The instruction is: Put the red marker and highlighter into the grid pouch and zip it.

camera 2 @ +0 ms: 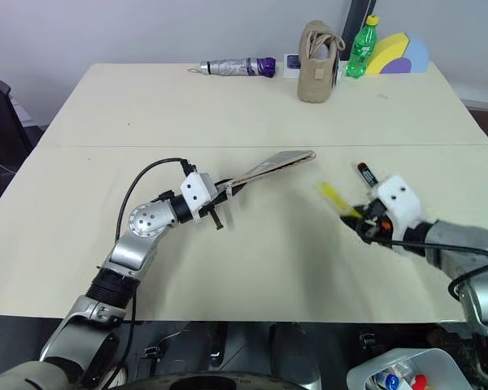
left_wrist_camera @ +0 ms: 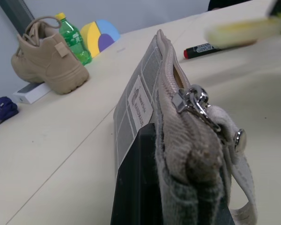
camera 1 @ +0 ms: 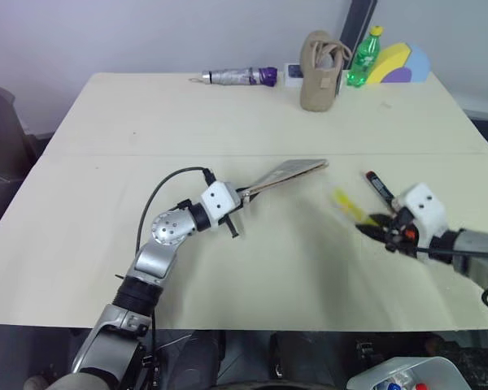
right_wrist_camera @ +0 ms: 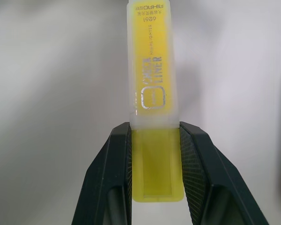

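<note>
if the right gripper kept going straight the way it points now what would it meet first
Probably the grid pouch, held up by the left gripper; the highlighter in the right gripper would reach it first. Depth is uncertain.

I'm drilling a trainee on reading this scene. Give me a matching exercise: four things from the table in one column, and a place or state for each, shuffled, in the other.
Things:
1. highlighter
2. red marker
3. grid pouch
4. green bottle

Places or states:
A. lying loose on the table beside the right gripper
B. standing at the table's far edge, next to the beige bag
C. clamped between the right gripper's jaws
D. held up by one end in the left gripper

Pairs: 1-C, 2-A, 3-D, 4-B
</note>
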Tool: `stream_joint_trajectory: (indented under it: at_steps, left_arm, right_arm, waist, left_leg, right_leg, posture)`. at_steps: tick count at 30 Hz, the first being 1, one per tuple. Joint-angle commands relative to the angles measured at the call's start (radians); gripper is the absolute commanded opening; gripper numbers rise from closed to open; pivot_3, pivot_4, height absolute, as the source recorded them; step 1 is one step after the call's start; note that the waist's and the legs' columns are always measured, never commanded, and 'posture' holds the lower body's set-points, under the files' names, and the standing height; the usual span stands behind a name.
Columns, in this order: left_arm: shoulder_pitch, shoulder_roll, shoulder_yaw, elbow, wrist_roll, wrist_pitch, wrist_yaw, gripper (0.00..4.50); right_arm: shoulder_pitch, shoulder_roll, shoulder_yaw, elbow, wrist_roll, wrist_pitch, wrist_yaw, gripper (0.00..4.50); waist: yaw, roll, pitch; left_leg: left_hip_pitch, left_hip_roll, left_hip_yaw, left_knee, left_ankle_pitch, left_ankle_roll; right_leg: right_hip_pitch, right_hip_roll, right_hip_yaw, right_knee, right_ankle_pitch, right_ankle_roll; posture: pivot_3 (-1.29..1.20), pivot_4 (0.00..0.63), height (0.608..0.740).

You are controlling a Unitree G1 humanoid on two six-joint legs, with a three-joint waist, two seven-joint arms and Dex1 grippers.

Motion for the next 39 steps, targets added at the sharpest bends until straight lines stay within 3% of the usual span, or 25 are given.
stream_joint_trajectory:
  at_steps: [1,21,39]
  left_arm:
    - [-0.011,0.000,0.006,-0.012,0.005,-0.023,0.011,0.00]
    - [0.020,0.011,-0.009,-0.053,0.009,-0.022,0.006,0.00]
    - [0.020,0.014,-0.014,-0.050,0.024,-0.028,-0.013,0.00]
  right_arm:
    - [-0.039,-0.011,-0.012,-0.028,0.029,0.006,-0.003,0.84]
    - [-0.132,0.003,0.099,0.015,0.027,0.047,-0.050,0.84]
    - [-0.152,-0.002,0.114,0.003,0.040,0.069,-0.059,0.84]
  waist:
    - [0.003,0.000,0.000]
    - [-0.001,0.000,0.000]
    - [-0.001,0.000,0.000]
  left_leg:
    - [0.000,0.000,0.000,0.000,0.000,0.000]
    - [0.000,0.000,0.000,0.000,0.000,0.000]
    - [0.000,0.000,0.000,0.000,0.000,0.000]
  right_leg:
    - [0.000,0.000,0.000,0.000,0.000,0.000]
    - [0.000,0.000,0.000,-0.001,0.000,0.000]
    - [0.000,0.000,0.000,-0.001,0.000,0.000]
  posture:
    - [0.00,0.150,0.740]
    - [0.00,0.150,0.740]
    - [0.00,0.150,0.740]
